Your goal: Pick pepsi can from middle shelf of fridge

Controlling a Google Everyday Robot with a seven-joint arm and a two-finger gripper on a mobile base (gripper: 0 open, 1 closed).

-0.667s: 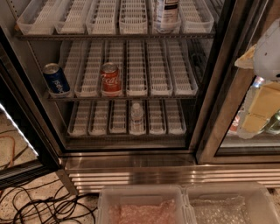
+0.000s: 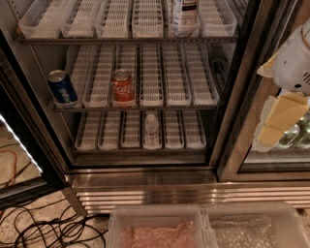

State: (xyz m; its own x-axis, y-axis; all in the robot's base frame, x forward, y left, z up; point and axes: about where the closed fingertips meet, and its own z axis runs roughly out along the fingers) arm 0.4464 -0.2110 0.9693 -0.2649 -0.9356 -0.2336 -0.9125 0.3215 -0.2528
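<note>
The pepsi can [image 2: 62, 88], blue with a silver top, stands upright at the front of the leftmost lane of the middle shelf [image 2: 177, 77]. A red cola can [image 2: 122, 87] stands two lanes to its right. The fridge [image 2: 145, 179] is open, with its dark frame and ribbed steel base in view. My gripper [image 2: 277, 121], white with yellow parts, hangs at the right edge in front of the shut right door. It is outside the fridge, far right of the pepsi can, and holds nothing that I can see.
A water bottle [image 2: 151, 130] stands on the bottom shelf and a tall bottle [image 2: 184, 14] on the top shelf. The dark centre post [image 2: 237, 97] lies between my gripper and the shelves. Two clear plastic bins [image 2: 160, 218] sit below. Cables [image 2: 43, 227] lie on the floor at left.
</note>
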